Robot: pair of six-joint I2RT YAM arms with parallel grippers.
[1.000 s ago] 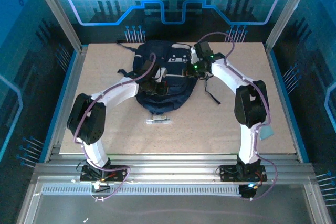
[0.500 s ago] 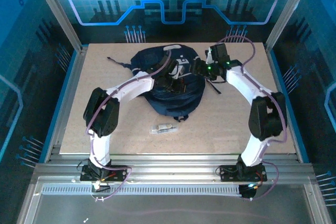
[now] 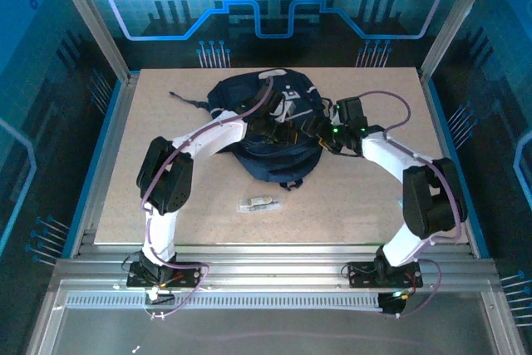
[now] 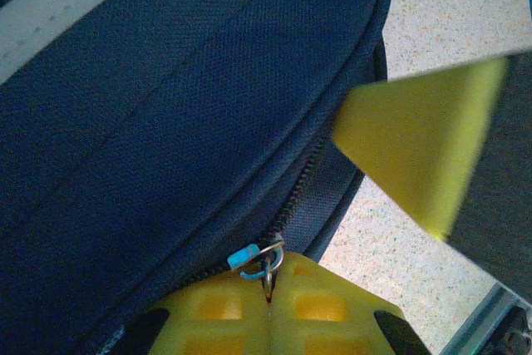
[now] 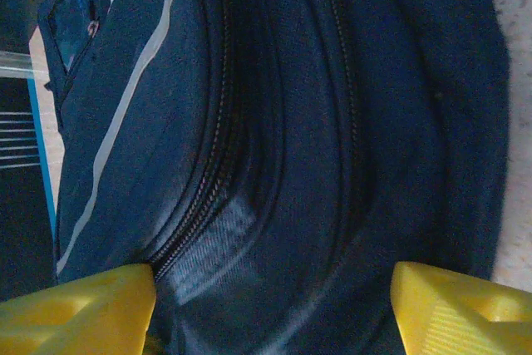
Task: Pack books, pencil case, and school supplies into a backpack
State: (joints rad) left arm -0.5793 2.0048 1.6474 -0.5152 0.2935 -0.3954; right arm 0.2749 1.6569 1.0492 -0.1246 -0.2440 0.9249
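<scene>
Large navy-blue fabric backpack lies flat at the far middle of the pale speckled table. Both arms reach in over it.

Left gripper is clenched. Its two yellow fingers meet on the small metal zipper pull, a ring with a light-blue tag, at the bag's edge where the zip runs along the seam. The grip is on the pull, not the fabric, so the zip is probably being worked. Which way, I cannot tell.

Right gripper is released. Its yellow fingertips stand wide apart, with a bulge of navy fabric and a zipper line between them, and they pinch nothing. It is likely placed there to brace or catch the cloth, so the bag does not drag along with the pull. One of its fingers is in the left wrist view, just beside the bag's edge over bare table. A pale stripe runs along the panel beyond.

Long narrow transparent plastic pencil case lies on the table near of the backpack, well apart from both grippers, not yet packed. Judgement: the bag needs an open mouth before that pouch can go in.
</scene>
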